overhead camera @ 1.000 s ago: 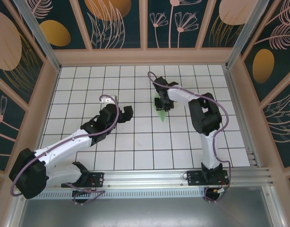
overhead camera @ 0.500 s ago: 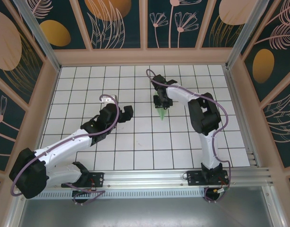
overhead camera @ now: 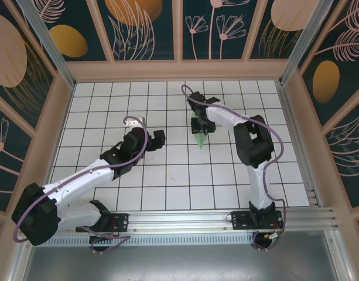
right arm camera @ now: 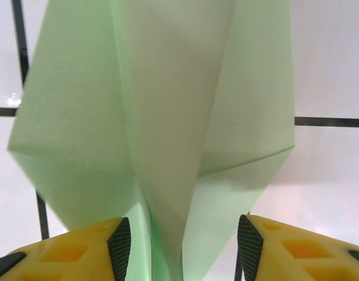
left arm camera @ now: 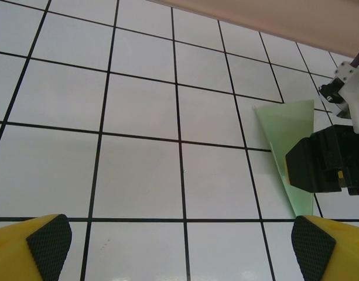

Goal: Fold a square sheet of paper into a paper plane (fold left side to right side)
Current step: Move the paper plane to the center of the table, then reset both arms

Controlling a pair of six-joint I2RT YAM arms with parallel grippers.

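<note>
The square sheet of paper lies as a pale mint-green paper plane (overhead camera: 199,138), a slim dart on the white grid right of centre, its tip toward the near edge. My right gripper (overhead camera: 200,124) hangs over its wide end. In the right wrist view the paper plane (right arm camera: 167,105) has a raised middle fold that stands between the two pads (right arm camera: 119,246), and my right gripper (right arm camera: 183,246) is open with neither pad pressing the fold. My left gripper (overhead camera: 157,139) hovers to the left, wide open and empty. From the left wrist the paper plane (left arm camera: 284,126) shows at the right, beyond my left gripper (left arm camera: 179,241).
The floor is white tile with black grid lines (overhead camera: 167,175), ringed by wooden walls (overhead camera: 179,69). The right arm's black wrist (left arm camera: 322,167) stands over the plane in the left wrist view. An aluminium rail (overhead camera: 185,219) runs along the near edge.
The right gripper's jaws have spread apart round the plane's middle fold, and the gripper has shifted slightly toward the far wall. The left arm has stayed still.
</note>
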